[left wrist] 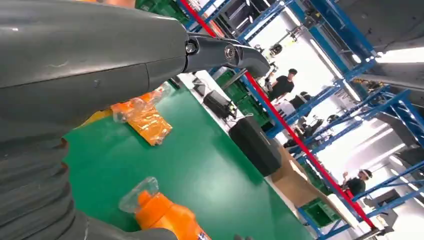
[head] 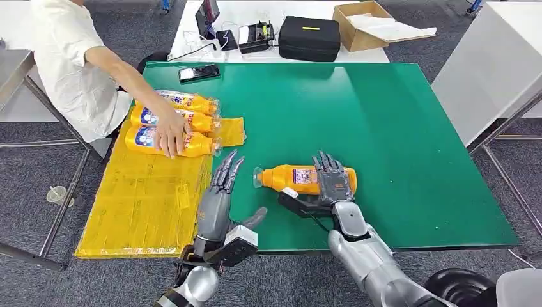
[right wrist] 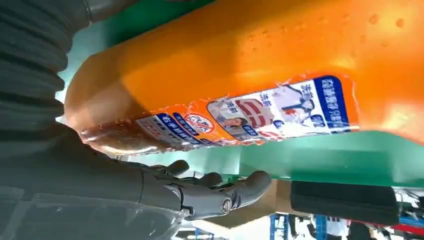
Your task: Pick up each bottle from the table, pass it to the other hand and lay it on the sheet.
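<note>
An orange bottle [head: 284,178] [right wrist: 250,65] with a clear cap lies on its side on the green table [head: 383,128], cap pointing left. My right hand [head: 332,182] lies over its base end, fingers [right wrist: 210,192] stretched out past it, thumb on the near side, not closed. My left hand [head: 220,192] [left wrist: 90,60] stands open with straight fingers by the yellow sheet's [head: 140,204] right edge, a short way left of the bottle's cap [left wrist: 137,195]. Three more orange bottles [head: 185,119] lie side by side on the sheet's far end.
A person in white sits at the table's left, one hand [head: 171,137] on the nearest bottle on the sheet. A phone [head: 199,73] lies at the table's far left. Behind are a black case [head: 309,38] and a cardboard box [head: 361,25]. A white table [head: 492,70] stands to the right.
</note>
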Robot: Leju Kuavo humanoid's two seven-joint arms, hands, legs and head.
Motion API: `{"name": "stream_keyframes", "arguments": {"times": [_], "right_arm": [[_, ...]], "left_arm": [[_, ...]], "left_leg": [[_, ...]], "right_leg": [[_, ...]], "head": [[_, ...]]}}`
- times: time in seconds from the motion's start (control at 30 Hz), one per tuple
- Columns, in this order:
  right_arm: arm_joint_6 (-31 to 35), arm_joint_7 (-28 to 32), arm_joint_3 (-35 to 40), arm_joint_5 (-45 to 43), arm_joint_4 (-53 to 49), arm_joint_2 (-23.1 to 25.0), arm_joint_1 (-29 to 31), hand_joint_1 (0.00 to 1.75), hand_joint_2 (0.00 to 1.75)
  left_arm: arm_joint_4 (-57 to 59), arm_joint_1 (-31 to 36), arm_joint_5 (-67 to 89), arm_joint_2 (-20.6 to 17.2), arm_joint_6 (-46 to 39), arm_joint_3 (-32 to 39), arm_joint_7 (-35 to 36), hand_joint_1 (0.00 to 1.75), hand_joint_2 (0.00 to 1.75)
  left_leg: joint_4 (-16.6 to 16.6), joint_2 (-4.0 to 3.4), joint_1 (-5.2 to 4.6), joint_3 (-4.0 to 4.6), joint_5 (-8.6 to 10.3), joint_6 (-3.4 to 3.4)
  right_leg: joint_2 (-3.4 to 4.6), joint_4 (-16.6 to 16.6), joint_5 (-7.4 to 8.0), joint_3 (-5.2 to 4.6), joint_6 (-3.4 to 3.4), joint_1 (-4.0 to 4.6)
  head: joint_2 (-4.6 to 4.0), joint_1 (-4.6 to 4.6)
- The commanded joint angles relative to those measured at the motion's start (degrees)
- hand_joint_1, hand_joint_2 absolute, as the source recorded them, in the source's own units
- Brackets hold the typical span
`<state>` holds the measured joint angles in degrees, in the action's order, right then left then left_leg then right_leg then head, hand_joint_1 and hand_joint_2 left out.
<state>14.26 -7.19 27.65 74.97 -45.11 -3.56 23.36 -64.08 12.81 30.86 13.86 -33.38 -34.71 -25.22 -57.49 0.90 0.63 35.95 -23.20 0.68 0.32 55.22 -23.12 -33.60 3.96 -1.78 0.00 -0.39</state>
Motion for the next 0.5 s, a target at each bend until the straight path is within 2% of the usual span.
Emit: {"name": "stream_keyframes", "arguments": {"times": [0.03,0.2,0.5], "right_arm": [[-5.61,-3.19,2.56,-0.13,-1.75,-1.49,-0.37,0.0,1.75],[-8.06,-4.39,1.68,-1.61,5.14,-0.94,1.62,0.0,1.75],[-7.98,-4.91,1.2,-1.78,5.95,-0.97,1.72,0.0,1.75]], "left_arm": [[1.15,0.06,0.47,-0.28,0.28,1.84,0.44,0.0,1.75],[2.5,0.6,0.09,-0.24,-0.12,1.48,0.01,0.0,1.75],[2.64,0.66,0.06,-0.32,-0.1,1.26,-0.13,0.0,1.75]], "left_leg": [[-0.03,-0.08,0.02,-0.2,-0.12,0.0],[0.02,-0.03,0.02,-0.12,-0.04,0.0],[0.02,-0.02,0.05,-0.28,-0.05,0.0]], "right_leg": [[-0.03,0.01,-0.11,0.21,-0.24,0.07],[-0.04,-0.04,-0.04,0.15,-0.15,0.06],[-0.09,-0.07,-0.06,0.32,-0.24,0.09]], "head": [[0.0,0.0],[0.0,0.02],[0.0,0.0]]}}
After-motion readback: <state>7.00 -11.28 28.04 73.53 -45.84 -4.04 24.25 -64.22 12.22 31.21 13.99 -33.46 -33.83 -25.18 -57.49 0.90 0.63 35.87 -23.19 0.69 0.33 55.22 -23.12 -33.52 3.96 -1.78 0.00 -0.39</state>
